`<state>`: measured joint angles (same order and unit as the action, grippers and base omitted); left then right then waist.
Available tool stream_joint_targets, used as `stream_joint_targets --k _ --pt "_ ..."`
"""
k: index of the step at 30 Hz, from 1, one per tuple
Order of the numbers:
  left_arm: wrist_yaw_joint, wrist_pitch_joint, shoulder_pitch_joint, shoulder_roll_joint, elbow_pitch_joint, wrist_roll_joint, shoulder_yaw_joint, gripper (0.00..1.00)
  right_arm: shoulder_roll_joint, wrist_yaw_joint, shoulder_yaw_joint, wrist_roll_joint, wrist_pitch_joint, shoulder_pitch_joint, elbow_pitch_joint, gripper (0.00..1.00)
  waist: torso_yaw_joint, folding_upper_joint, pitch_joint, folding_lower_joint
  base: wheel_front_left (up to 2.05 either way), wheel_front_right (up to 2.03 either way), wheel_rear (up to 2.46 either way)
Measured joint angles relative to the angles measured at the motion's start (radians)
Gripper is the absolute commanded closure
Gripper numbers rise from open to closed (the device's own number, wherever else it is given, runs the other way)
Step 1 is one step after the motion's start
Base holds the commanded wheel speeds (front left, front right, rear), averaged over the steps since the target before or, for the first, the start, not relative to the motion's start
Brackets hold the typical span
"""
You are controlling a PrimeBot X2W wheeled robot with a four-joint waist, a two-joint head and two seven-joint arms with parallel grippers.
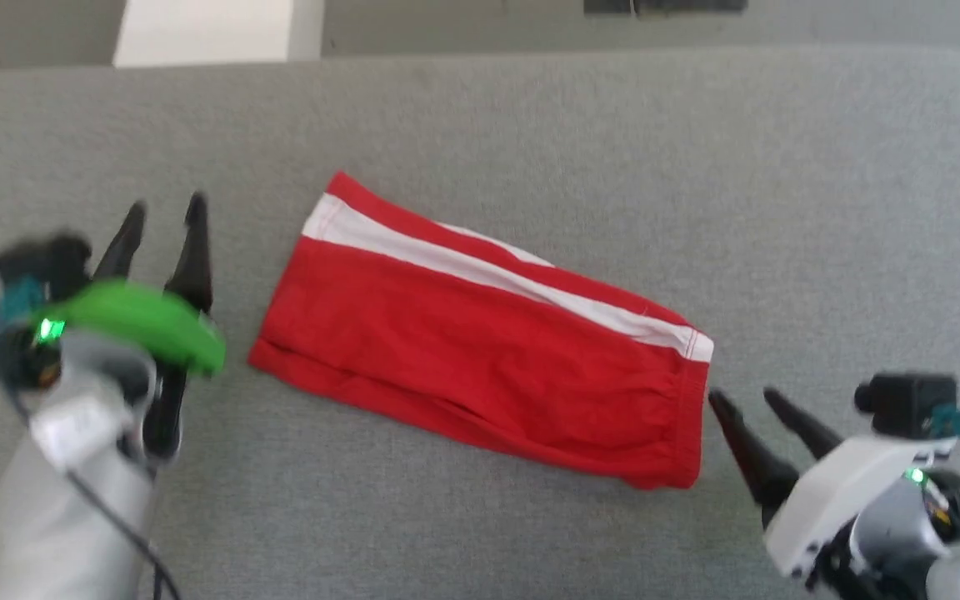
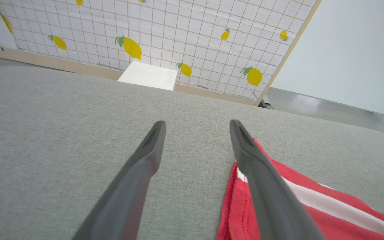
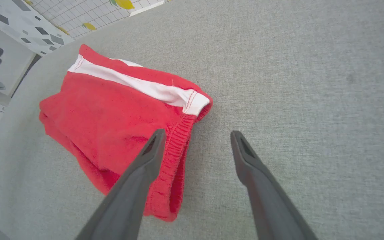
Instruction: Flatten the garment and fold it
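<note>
Grey fabric surface [image 1: 530,125], red garment [image 1: 480,350] lies mid-surface, apparently doubled lengthwise, left gripper [image 1: 165,207] near its hem end, right gripper [image 1: 742,398] just beside the waistband, both spread apart and empty; likely between folds, next needs an end regrasped and carried across.

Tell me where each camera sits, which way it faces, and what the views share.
Head view: on the head, looking down at the red shorts on the grey surface; left gripper and right gripper flank them, open.
Left wrist view: along its fingers, across the surface towards a lemon-print wall.
Right wrist view: along its fingers, down at the shorts' waistband.
Shared: shorts and surface in all three.
</note>
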<state>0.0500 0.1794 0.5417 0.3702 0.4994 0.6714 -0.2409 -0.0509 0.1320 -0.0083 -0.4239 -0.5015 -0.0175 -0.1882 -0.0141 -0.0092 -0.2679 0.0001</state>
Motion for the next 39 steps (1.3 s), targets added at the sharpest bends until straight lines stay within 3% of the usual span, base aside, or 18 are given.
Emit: stream_joint_targets --k 6,11,17,24,30,31,32,36,39 --pt "-0.083 0.073 -0.229 0.026 -0.203 -0.109 0.041 0.00 0.001 0.000 0.037 0.104 -0.078 -0.048 0.004 0.00 0.017 0.0000 0.069 -0.0001 0.00 0.00 0.00" --pt "-0.114 0.078 -0.397 -0.026 -0.364 -0.164 0.129 0.00 0.001 0.000 0.045 0.171 -0.115 -0.023 0.040 0.00 0.045 0.0000 0.088 -0.0001 0.00 0.00 0.00" --pt "-0.102 0.078 -0.483 -0.091 -0.422 -0.201 0.176 0.00 0.001 0.000 0.037 0.225 -0.146 0.098 0.159 0.00 0.077 0.0000 0.077 -0.0001 0.00 0.00 0.00" --pt "-0.057 0.078 -0.480 -0.128 -0.417 -0.224 0.193 0.00 0.001 0.000 0.081 0.241 -0.173 0.204 0.363 0.00 0.116 0.0000 0.056 -0.0001 0.00 0.00 0.00" --pt "-0.026 0.079 -0.479 -0.148 -0.385 -0.253 0.196 0.00 -0.006 0.000 0.125 0.277 -0.203 0.267 0.447 0.00 0.144 0.0000 0.050 -0.0001 0.00 0.00 0.00" --pt "-0.022 0.079 -0.480 -0.151 -0.378 -0.254 0.196 0.00 -0.007 0.000 0.130 0.277 -0.217 0.274 0.452 0.76 0.147 0.0000 0.050 -0.0001 0.00 0.00 0.00" --pt "-0.016 0.079 -0.480 -0.152 -0.372 -0.254 0.195 0.00 -0.009 -0.001 0.134 0.277 -0.227 0.279 0.453 1.00 0.150 0.0000 0.051 -0.0001 0.00 0.00 0.00" --pt "0.004 0.062 -0.474 -0.156 -0.346 -0.246 0.183 0.00 -0.004 0.000 0.138 0.271 -0.237 0.284 0.449 1.00 0.152 0.0000 0.058 -0.0001 0.00 0.00 0.00" --pt "0.020 -0.026 -0.427 -0.157 -0.332 -0.221 0.151 0.00 0.000 0.000 0.131 0.259 -0.237 0.281 0.432 1.00 0.149 0.0000 0.061 -0.0001 0.00 0.00 0.00"
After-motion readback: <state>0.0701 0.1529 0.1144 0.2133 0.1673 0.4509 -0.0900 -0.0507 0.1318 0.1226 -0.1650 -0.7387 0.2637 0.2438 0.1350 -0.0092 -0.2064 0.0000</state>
